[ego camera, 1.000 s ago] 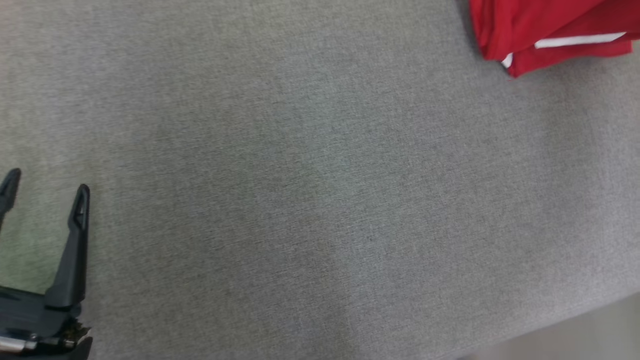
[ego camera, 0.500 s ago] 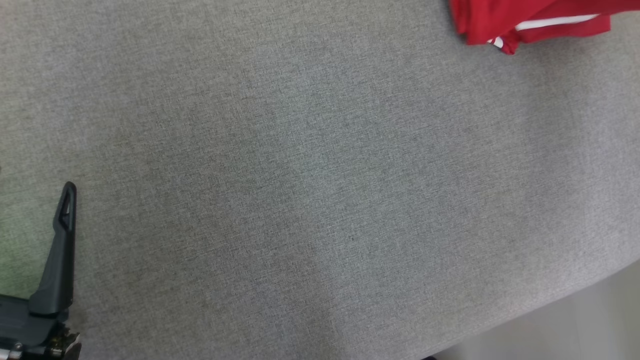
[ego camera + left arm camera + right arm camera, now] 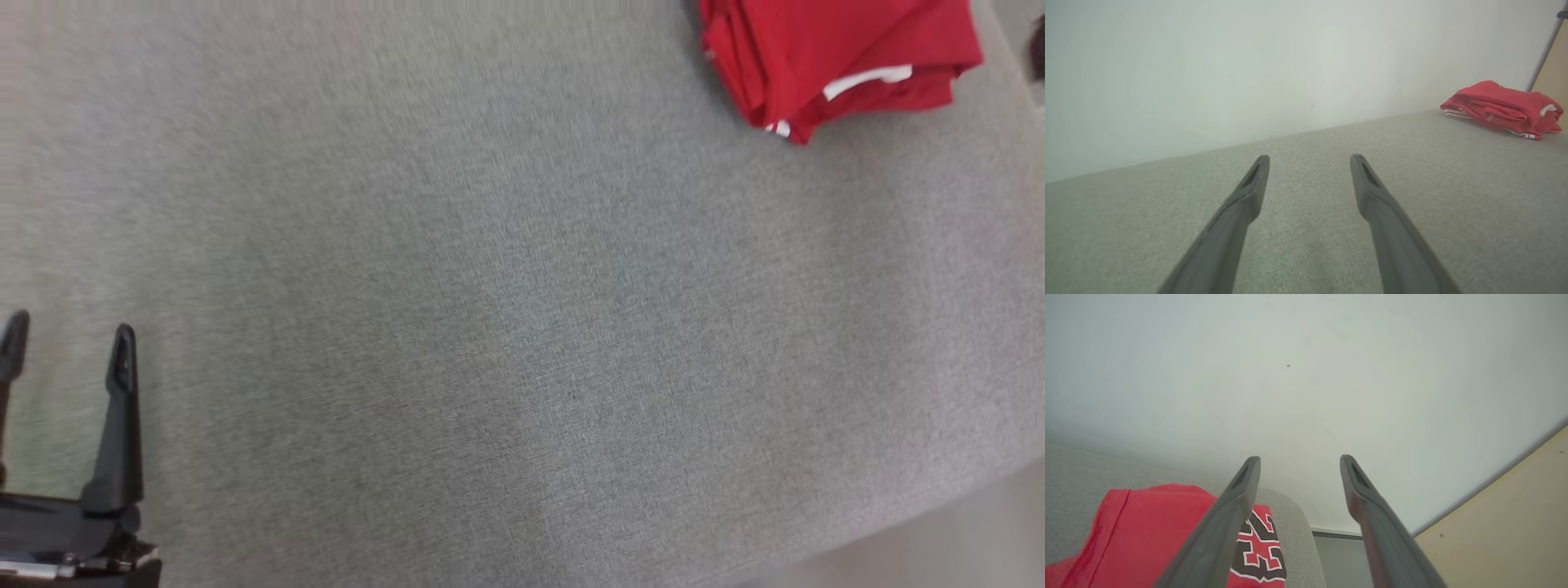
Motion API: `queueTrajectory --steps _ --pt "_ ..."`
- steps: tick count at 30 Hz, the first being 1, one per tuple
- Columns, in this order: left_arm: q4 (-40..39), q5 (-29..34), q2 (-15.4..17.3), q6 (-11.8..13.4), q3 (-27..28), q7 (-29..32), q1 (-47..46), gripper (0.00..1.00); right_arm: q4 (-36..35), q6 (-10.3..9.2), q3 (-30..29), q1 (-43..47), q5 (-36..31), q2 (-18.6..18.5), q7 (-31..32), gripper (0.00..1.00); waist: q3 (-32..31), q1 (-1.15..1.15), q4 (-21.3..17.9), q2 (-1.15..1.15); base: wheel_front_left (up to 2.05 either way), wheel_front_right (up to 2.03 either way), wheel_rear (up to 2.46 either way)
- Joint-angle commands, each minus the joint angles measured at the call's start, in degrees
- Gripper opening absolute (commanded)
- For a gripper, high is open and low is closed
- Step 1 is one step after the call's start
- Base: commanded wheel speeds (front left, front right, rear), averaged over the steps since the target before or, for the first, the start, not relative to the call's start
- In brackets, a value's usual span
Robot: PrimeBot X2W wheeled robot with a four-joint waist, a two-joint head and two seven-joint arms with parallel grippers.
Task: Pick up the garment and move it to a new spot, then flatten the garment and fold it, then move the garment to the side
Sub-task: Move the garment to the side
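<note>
right gripper (image 3: 1299, 458) wide, empty | garment (image 3: 1147, 531) close beneath it | left gripper (image 3: 70, 325) wide

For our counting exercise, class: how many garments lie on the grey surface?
1: the red garment, folded, lies at the far right of the grey surface in the head view. Others could lie beyond the picture edges.

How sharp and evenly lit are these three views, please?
Head view: soft motion blur across the grey cloth surface, red garment smeared, greenish cast near the left gripper. Left wrist view: even light, fingers soft close up. Right wrist view: pale wall washed out, right gripper blurred near the lens.
</note>
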Motion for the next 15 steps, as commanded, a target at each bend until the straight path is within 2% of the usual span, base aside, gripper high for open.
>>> queueTrajectory --steps 1,8,15 --pt "0.9 -0.37 -0.6 0.12 -0.1 -0.43 0.88 1.0 -0.48 -0.01 0.0 1.62 0.97 0.88 -0.44 1.0 -4.78 0.0 2.37 0.0 0.0 0.0 0.0" --pt "6.89 -0.7 -4.58 0.82 -0.35 -1.0 2.41 1.0 -4.61 -0.01 -0.07 8.66 3.36 3.37 -2.21 1.0 -12.0 0.0 6.08 0.0 0.0 0.0 0.0" --pt "11.78 -0.33 -8.09 0.18 0.02 -1.09 3.31 1.0 -9.18 -0.01 -0.26 18.34 5.03 5.67 -2.5 1.0 -17.06 0.0 9.53 0.0 0.0 0.0 0.0"
